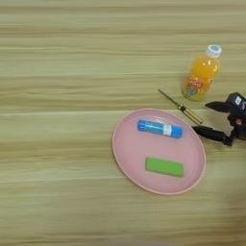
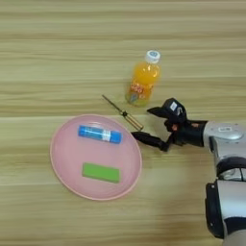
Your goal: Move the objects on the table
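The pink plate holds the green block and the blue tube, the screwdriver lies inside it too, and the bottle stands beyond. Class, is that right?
Not quite. The screwdriver lies on the table just outside the pink plate, as the right eye view shows. The green block and blue tube are on the plate; the bottle stands beyond.

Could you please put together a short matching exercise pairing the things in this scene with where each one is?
Things:
1. green block
2. screwdriver
3. orange-drink bottle
4. blue tube

Places:
A. standing on the table, beyond the screwdriver
B. on the pink plate, far half
C. on the plate, near half
D. lying on the table, its handle by the open right tool

Pairs: 1-C, 2-D, 3-A, 4-B
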`<action>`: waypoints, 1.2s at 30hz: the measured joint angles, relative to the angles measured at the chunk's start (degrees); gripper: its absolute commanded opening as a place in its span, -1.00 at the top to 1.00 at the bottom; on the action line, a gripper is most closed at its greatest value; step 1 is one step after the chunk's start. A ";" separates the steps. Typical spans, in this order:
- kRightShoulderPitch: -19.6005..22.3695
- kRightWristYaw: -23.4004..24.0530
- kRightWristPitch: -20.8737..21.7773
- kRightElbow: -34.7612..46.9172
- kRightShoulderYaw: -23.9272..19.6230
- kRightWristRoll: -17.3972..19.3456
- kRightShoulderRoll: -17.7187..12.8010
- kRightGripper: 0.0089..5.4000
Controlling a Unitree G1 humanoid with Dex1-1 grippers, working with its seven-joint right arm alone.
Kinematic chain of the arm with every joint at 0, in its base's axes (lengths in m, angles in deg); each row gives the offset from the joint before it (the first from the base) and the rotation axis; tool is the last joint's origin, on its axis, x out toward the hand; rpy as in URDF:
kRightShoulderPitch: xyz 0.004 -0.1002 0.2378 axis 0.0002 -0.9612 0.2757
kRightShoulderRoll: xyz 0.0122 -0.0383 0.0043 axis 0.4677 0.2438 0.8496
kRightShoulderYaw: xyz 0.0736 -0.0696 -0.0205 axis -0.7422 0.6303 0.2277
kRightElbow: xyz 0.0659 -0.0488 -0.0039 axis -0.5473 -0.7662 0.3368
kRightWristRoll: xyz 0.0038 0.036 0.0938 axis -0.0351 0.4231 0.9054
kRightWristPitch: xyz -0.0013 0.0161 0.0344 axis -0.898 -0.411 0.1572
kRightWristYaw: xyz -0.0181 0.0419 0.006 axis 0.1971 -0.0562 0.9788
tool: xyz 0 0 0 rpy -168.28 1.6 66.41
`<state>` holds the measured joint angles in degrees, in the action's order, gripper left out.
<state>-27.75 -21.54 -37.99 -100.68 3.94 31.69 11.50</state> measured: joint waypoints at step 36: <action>0.49 3.41 0.70 -2.09 1.56 -1.56 3.96 -0.72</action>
<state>-27.26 -18.14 -37.28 -102.77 5.50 30.13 15.45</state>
